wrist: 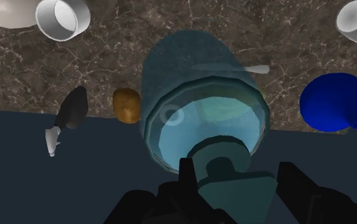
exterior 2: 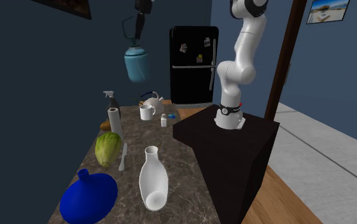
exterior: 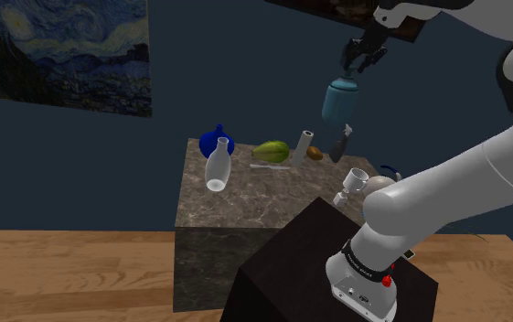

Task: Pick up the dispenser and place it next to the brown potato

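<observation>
Nearest in the shoulder view stands the dark box stand with the white arm rising from it and bending back over the brown-veined marble bench. Closest to the stand on the bench are a white mug and a pale round teapot. Toward the shoulder view's left, a white narrow-necked vase sits near the bench's front edge. Behind it lies a thin white knife, then a green leafy cabbage head and a deep blue round vase. Along the far edge stand a white paper-towel roll, the small brown potato just beside it, and a dark spray bottle with a white trigger head near the potato on its other side. The teal translucent dispenser bottle hangs in the air well above this far edge, clear of the bench and roughly over the spray bottle and potato. The jaws are clenched on its pump neck from above. In the wrist view the black fingers press the neck from both sides, and the potato lies on the bench between the dispenser's body and the spray bottle. Farthest back, a swirling blue night-sky painting hangs on the dark blue wall.
</observation>
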You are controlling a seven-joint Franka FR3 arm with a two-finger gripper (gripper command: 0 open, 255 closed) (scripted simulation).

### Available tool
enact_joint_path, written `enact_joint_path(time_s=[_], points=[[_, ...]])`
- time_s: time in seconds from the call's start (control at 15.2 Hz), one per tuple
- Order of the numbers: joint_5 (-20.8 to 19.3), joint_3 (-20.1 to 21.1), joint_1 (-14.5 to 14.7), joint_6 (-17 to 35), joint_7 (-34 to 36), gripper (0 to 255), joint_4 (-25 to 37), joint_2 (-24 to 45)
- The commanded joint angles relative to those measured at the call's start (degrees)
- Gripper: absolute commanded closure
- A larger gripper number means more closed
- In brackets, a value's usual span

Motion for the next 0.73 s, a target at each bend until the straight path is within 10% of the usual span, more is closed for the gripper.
enact_joint_path(time_s=[0.0,0.66], points=[[0.65,-1.97,-0.46,0.03,-2.70,255,2.58,2.46],[8.57,-12.04,-4.52,-2.12,-17.95,255,19.41,18.30]])
